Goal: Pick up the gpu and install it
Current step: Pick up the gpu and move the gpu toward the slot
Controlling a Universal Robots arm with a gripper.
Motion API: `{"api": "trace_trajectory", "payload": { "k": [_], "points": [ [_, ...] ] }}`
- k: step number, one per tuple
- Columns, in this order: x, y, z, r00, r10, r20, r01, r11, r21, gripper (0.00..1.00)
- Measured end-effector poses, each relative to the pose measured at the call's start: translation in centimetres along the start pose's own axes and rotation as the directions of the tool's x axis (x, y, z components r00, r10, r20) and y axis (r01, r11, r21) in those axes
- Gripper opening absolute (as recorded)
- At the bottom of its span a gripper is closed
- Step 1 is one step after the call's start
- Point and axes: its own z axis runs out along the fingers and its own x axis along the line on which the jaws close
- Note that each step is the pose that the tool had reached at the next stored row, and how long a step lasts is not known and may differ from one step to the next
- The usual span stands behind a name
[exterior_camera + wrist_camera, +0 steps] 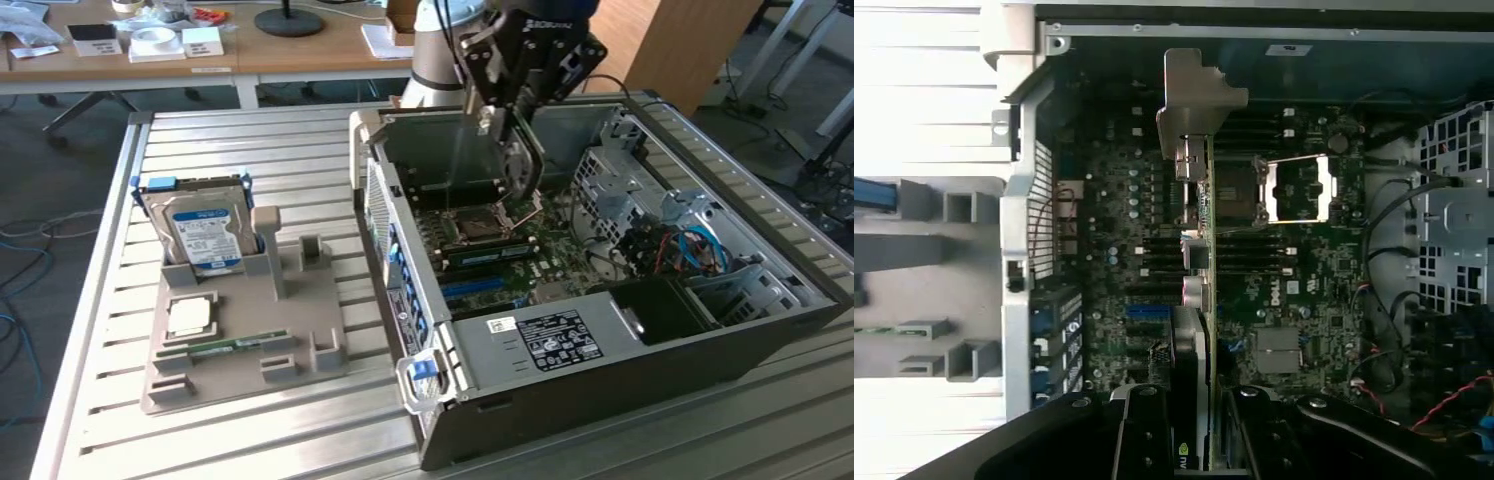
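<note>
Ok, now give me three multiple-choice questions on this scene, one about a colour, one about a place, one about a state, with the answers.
1. What colour is the label on the hard drive?
A) red
B) yellow
C) blue and white

2. Where is the graphics card?
A) lying beside the hard drive
B) held over the open computer case
C) already seated in its slot

3. How is the claw?
A) open and empty
B) shut on the graphics card
C) shut on the hard drive

Answers:
1 C, the label shows blue and white print.
2 B, the card hangs edge-on above the case's inside.
3 B, the card's edge runs down between the claw's two fingers.
</note>
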Motion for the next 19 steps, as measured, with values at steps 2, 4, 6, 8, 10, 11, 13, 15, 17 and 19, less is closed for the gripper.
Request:
{"api": "trace_trajectory", "payload": {
  "k": [2, 4, 6, 8, 10, 11, 13, 15, 17, 19],
  "points": [
    [-0.8, 0.02, 0.02, 1.0000, 0.000, 0.0000, 0.000, 1.0000, -0.0001, 0.27],
    [-1.5, 0.04, 0.04, 1.0000, 0.000, 0.0000, 0.000, 1.0000, -0.0001, 0.27],
    [-2.1, 0.06, 0.05, 1.0000, 0.000, 0.0001, 0.000, 1.0000, 0.0000, 0.27],
    [-2.3, 0.06, 0.05, 1.0000, 0.000, -0.0001, 0.000, 1.0000, 0.0001, 0.27],
    [-2.3, 0.06, 0.05, 1.0000, 0.000, 0.0000, 0.000, 1.0000, 0.0000, 0.27],
    [-2.3, 0.06, 0.06, 1.0000, 0.000, 0.0000, 0.000, 1.0000, 0.0000, 0.27],
    [-2.4, 0.07, 0.06, 1.0000, 0.000, 0.0000, 0.000, 1.0000, -0.0001, 0.27],
    [-2.8, 0.08, 0.08, 1.0000, 0.000, 0.0000, 0.000, 1.0000, -0.0001, 0.27],
    [-3.3, 0.09, 0.09, 1.0000, 0.000, 0.0000, 0.000, 1.0000, -0.0001, 0.27],
    [-3.8, 0.10, 0.09, 1.0000, 0.000, 0.0000, 0.000, 1.0000, 0.0000, 0.27]
  ]
}}
